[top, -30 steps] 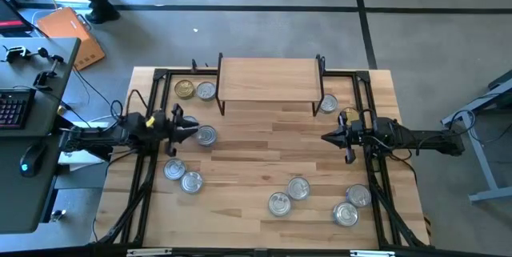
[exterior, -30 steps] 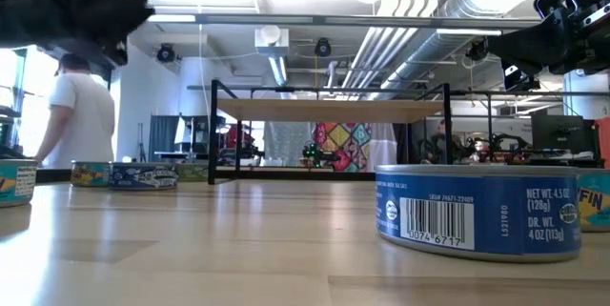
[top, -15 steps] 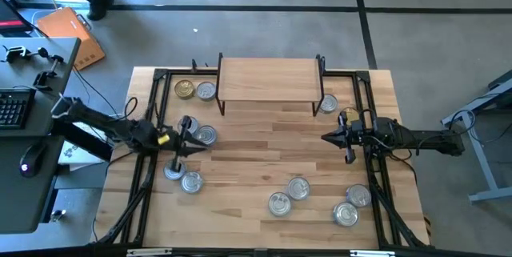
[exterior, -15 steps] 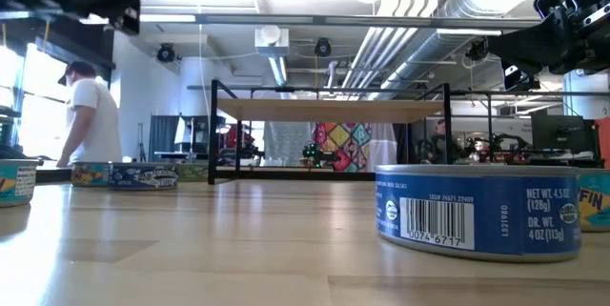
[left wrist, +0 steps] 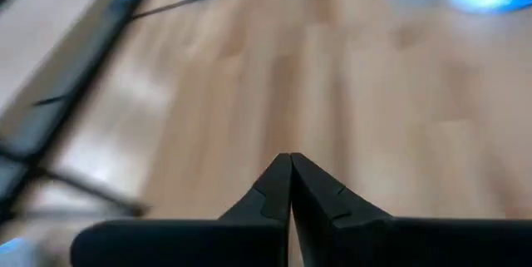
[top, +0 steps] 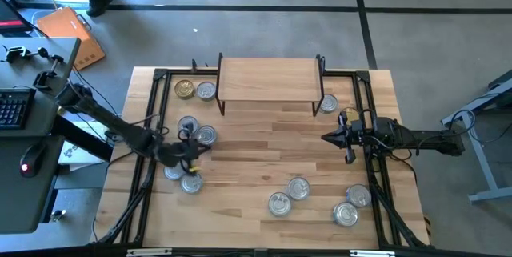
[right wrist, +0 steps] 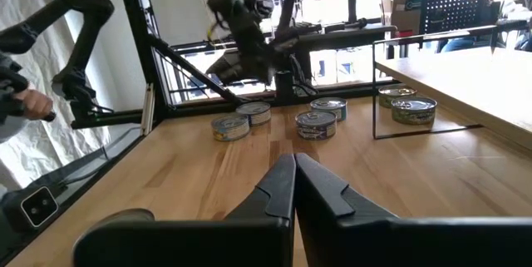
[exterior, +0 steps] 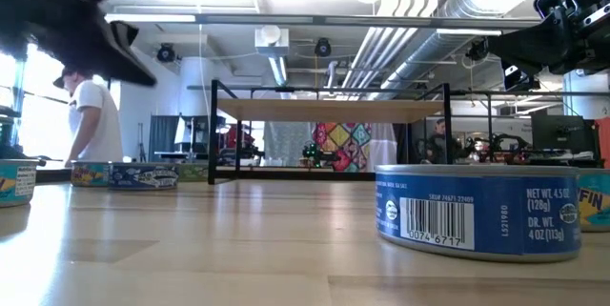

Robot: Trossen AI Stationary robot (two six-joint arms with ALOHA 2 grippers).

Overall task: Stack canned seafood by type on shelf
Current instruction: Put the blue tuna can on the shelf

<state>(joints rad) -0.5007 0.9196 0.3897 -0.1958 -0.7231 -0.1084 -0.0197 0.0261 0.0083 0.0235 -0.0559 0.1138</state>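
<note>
1. Worktop (top: 256, 161): large light-wood top inside a black frame; carries all items below; unchanged over the last second

2. Shelf (top: 269, 78): small raised board on black legs at 12 o'clock on the worktop; its top is bare, as it was a second ago, so no stacking has begun

3. Left arm: a second ago it lay level at 9 o'clock; it now reaches in slantwise from the 10 o'clock corner, ending lower down the left side

4. Left tool (top: 192, 151): was spread beside the can at 9 o'clock a second ago; fingers are now pressed together with nothing between them, as the left wrist view shows (left wrist: 291, 175); it sits among the left can group, holding none. Judgement: a repositioning or a missed grasp, not a pickup

5. Right tool (top: 330, 138): at 3 o'clock, fingers closed and empty, not moved

6. Canned seafood, all on the worktop and none on the shelf:
   - gold-lidded tin (top: 185, 90) and silver tin (top: 206, 90) at 11 o'clock, beside the shelf's left legs
   - four silver tins (top: 206, 135) around the left tool at 9 o'clock
   - one tin (top: 328, 103) by the shelf's right legs
   - four tins (top: 298, 188) at 5 o'clock

7. Meaning for task: every tin remains to be sorted and lifted
</note>
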